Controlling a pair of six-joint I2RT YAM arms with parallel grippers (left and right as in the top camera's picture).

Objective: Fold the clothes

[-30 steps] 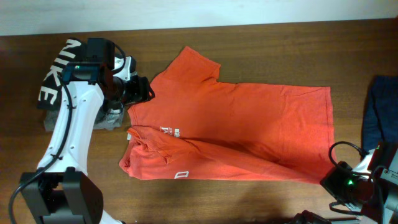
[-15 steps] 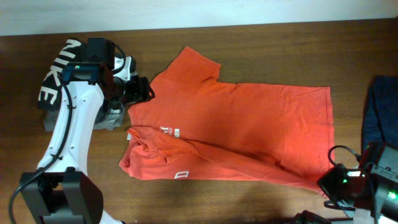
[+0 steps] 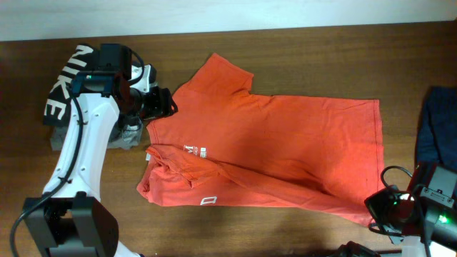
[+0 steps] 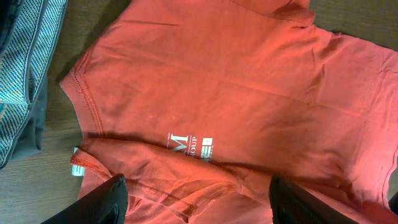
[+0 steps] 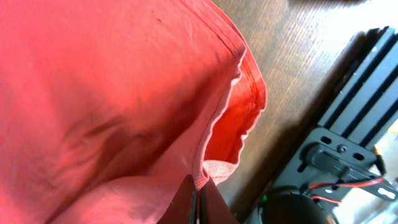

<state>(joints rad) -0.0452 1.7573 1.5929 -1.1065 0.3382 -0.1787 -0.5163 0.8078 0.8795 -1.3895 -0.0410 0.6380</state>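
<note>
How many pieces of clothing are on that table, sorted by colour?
red-orange T-shirt: 1
black NIKE garment: 1
grey garment: 1
dark blue garment, partly cut off at the table's right edge: 1
blue denim garment: 1
Total: 5

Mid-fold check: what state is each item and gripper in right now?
T-shirt: spread flat, near edge folded over.
left gripper: open, holding nothing, by the collar.
right gripper: shut on the T-shirt's hem corner.
NIKE garment: lying left of the T-shirt.
grey garment: crumpled, partly hidden.
</note>
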